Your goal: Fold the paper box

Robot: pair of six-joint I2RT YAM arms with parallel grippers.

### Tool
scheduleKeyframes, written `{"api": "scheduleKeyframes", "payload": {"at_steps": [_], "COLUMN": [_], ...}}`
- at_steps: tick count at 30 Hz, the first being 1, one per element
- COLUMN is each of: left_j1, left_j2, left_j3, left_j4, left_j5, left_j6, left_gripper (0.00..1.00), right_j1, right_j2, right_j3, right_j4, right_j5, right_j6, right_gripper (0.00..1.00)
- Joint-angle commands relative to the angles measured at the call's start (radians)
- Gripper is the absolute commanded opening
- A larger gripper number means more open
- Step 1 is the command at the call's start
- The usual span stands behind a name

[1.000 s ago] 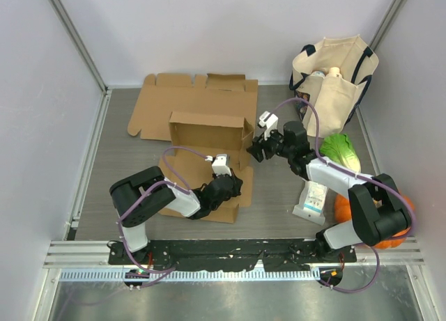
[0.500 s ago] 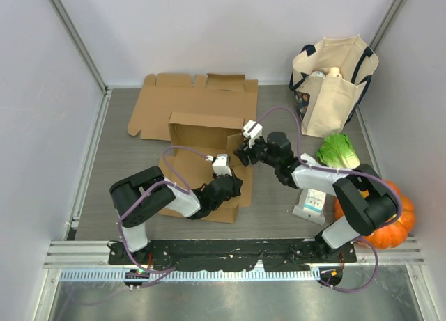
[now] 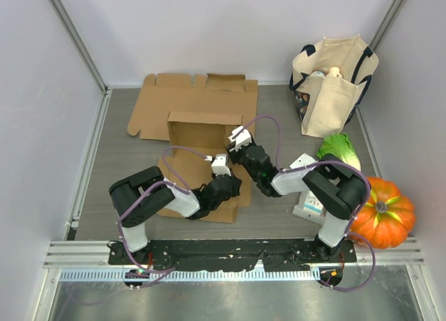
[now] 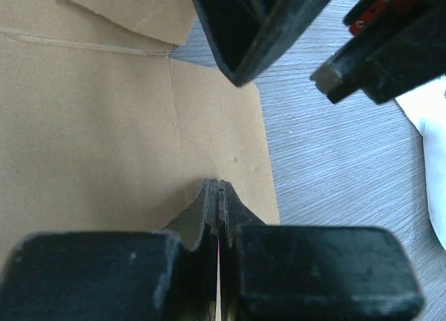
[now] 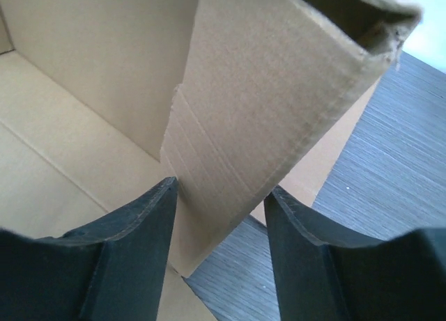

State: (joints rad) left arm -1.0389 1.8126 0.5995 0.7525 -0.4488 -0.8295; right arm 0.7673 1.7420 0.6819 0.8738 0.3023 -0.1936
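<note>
The brown paper box stands half-folded in mid-table, its back wall upright and its front flap lying flat. My left gripper is shut, with nothing seen between its fingertips, which rest on that flat flap. My right gripper is open at the box's right side. In the right wrist view its two fingers straddle the upright right side wall without closing on it, gripper. The box's inner floor shows to the left.
A flat sheet of cardboard lies behind the box. A canvas tote bag stands at back right, with a green cabbage, a white carton and an orange pumpkin along the right side.
My right arm has swung a little left at the box's right wall, uncovering the pumpkin. The left arm has stayed still, its gripper shut.
</note>
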Motion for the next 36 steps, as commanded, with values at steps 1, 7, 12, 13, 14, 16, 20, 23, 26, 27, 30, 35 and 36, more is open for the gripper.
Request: {"api": "scheduleKeyframes", "payload": {"at_steps": [1, 7, 12, 13, 14, 16, 20, 23, 26, 27, 30, 35, 36], "left_j1": [-0.001, -0.003, -0.001, -0.001, -0.001, -0.001, -0.004, -0.003, -0.001, 0.000, 0.008, 0.077, 0.089], "left_j2": [-0.019, -0.036, -0.136, -0.165, -0.195, -0.315, -0.595, -0.827, -1.033, -1.076, -1.161, -1.112, -1.099], "left_j3": [-0.035, -0.064, -0.118, -0.128, -0.151, -0.178, -0.222, -0.231, -0.251, -0.254, -0.216, -0.127, -0.126], "left_j4": [-0.009, 0.033, 0.059, 0.050, 0.045, 0.021, -0.183, -0.433, -0.616, -0.648, -0.912, -1.145, -1.156], "left_j5": [-0.034, -0.054, -0.074, -0.082, -0.093, -0.103, -0.160, -0.313, -0.430, -0.459, -0.576, -0.630, -0.628], "left_j6": [0.029, 0.024, 0.052, 0.064, 0.076, 0.104, 0.164, 0.141, 0.141, 0.138, 0.081, -0.026, -0.029], "left_gripper": [0.00, 0.00, 0.00, 0.00, 0.04, 0.12, 0.40, 0.49, 0.56, 0.58, 0.67, 0.82, 0.83], "right_j1": [0.020, 0.026, 0.027, 0.026, 0.026, 0.026, 0.023, 0.018, 0.015, 0.013, 0.010, 0.004, 0.003], "right_j2": [0.033, 0.059, 0.070, 0.070, 0.070, 0.067, 0.057, 0.057, 0.059, 0.060, 0.056, 0.042, 0.042], "right_j3": [0.053, 0.053, 0.039, 0.033, 0.025, 0.016, -0.005, -0.008, -0.007, -0.007, -0.010, -0.010, -0.012], "right_j4": [0.158, 0.198, 0.212, 0.221, 0.226, 0.226, 0.226, 0.220, 0.206, 0.202, 0.195, 0.165, 0.160], "right_j5": [0.182, 0.199, 0.181, 0.178, 0.170, 0.140, 0.081, 0.057, 0.040, 0.038, 0.031, 0.011, 0.009], "right_j6": [0.034, 0.028, -0.007, -0.015, -0.030, -0.041, -0.043, -0.026, -0.007, -0.003, 0.010, 0.016, 0.016], "right_gripper": [0.55, 0.29, 0.15, 0.13, 0.11, 0.08, 0.02, 0.01, 0.01, 0.01, 0.02, 0.05, 0.05]}}
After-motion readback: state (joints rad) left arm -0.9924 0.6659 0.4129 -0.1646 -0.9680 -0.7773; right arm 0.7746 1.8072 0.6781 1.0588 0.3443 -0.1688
